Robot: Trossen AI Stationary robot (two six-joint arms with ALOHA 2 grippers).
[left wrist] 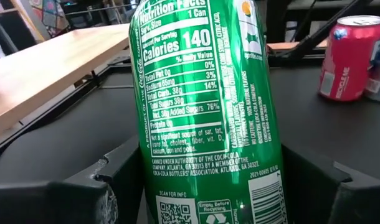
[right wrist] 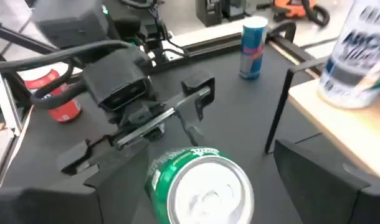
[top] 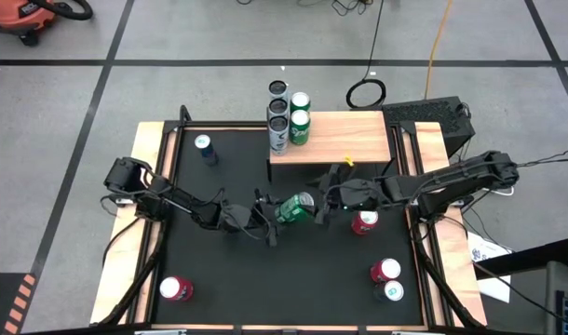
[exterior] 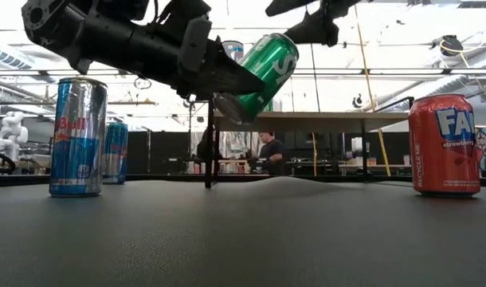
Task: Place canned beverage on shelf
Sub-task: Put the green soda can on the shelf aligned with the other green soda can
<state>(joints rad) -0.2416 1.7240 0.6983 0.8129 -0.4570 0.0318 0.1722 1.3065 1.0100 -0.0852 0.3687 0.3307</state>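
1. Shelf (top: 344, 135), upper centre of high view, already carries five cans at its left end; right part bare, so room for another.
2. Left gripper (top: 265, 216) at centre, fingers clamped on green can (top: 294, 207), tilted, lifted off table for transfer.
3. Right gripper (top: 332, 197) just beside can top; fingers: can't tell.

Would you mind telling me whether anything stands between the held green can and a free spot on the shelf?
Nothing visible does. The left end effector holds the green aluminium can just in front of the light wood shelf. Five upright cans occupy its left end only; the right part is bare.
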